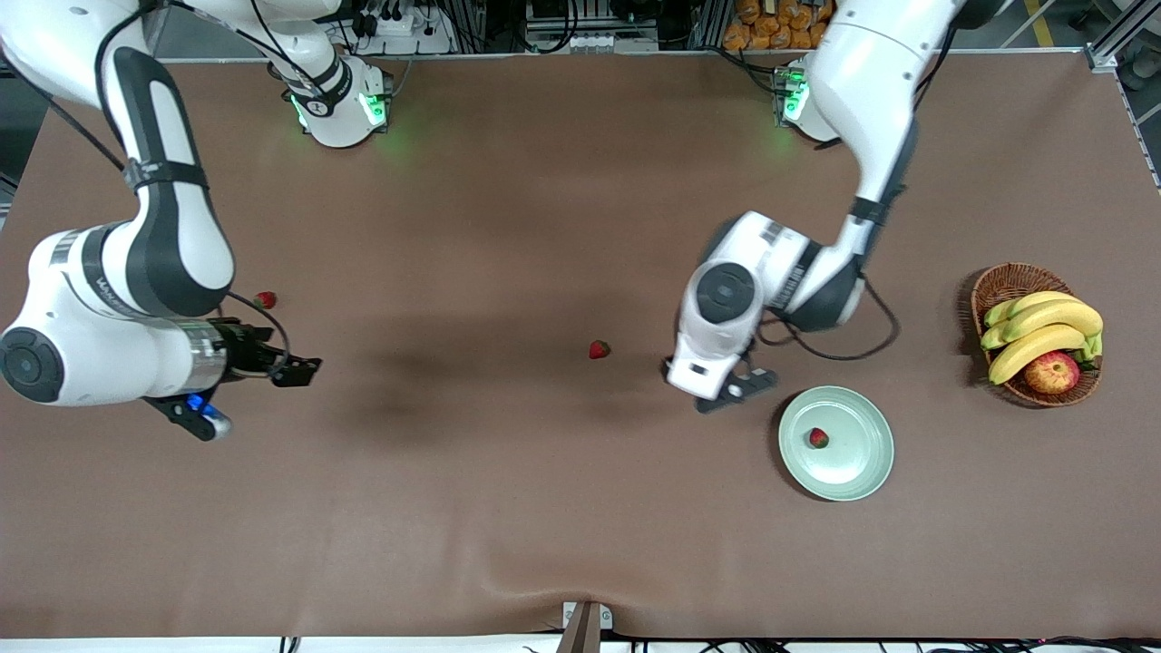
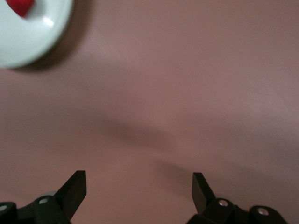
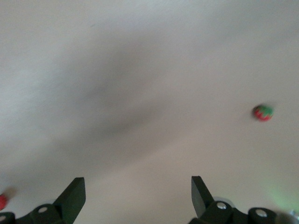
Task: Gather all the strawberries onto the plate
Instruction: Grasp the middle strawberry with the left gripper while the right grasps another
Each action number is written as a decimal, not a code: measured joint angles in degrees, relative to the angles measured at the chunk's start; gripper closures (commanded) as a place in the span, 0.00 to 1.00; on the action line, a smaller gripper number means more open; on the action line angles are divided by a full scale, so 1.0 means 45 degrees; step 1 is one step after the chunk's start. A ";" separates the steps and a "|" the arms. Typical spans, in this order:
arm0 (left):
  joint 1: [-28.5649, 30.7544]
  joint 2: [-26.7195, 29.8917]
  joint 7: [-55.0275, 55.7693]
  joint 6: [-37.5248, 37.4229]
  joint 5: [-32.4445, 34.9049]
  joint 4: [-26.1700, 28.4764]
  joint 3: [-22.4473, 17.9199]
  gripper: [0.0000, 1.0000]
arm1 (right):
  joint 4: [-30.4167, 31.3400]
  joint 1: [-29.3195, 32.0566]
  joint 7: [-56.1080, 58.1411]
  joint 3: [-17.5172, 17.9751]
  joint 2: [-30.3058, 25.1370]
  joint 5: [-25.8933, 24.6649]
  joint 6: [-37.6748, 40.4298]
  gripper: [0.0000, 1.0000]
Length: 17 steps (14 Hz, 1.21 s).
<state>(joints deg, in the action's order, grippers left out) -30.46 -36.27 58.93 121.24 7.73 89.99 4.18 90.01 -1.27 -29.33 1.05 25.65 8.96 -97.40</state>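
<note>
1. I've got one strawberry [image 1: 818, 438] lying in the mint-green plate [image 1: 857, 472], which sits toward the left arm's end of the table [image 1: 508, 508], nearer the front cam than the wicker basket [image 1: 998, 286].
2. A 2nd strawberry [image 1: 599, 349] lies on bare cloth mid-table, well apart from the plate.
3. A 3rd strawberry [image 1: 265, 299] lies toward the right arm's end, just beside that arm's wrist (half tucked under a cable).
4. Left gripper [image 1: 746, 388] hangs over bare cloth between the mid-table berry and the plate, fingers spread, nothing in them.
5. Right gripper [image 1: 295, 367] is over bare cloth near the 3rd berry, fingers also spread, empty.
6. Basket holds bananas [image 1: 1043, 326] and an apple [image 1: 1052, 372].
</note>
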 measured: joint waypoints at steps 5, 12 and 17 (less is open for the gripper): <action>-0.1336 -0.0765 0.0804 0.0615 -0.0362 -0.0590 0.0004 0.00 | 0.3321 0.1599 0.3309 -0.0035 -0.1280 -0.1067 -0.2125 0.00; -0.1900 -0.2126 0.0096 0.1647 -0.0362 -0.1521 0.0001 0.00 | 0.6607 0.3177 0.5766 0.0026 -0.1405 -0.1773 -0.6086 0.01; -0.2333 -0.2796 0.0065 0.1786 -0.0362 -0.2055 0.0000 0.00 | 0.7647 0.3154 0.5767 0.0101 -0.1407 -0.1833 -0.6372 0.19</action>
<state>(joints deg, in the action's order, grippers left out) -40.96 -48.85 59.22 129.28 6.10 80.74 4.18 124.42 12.92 -3.38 1.50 19.32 0.71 -126.07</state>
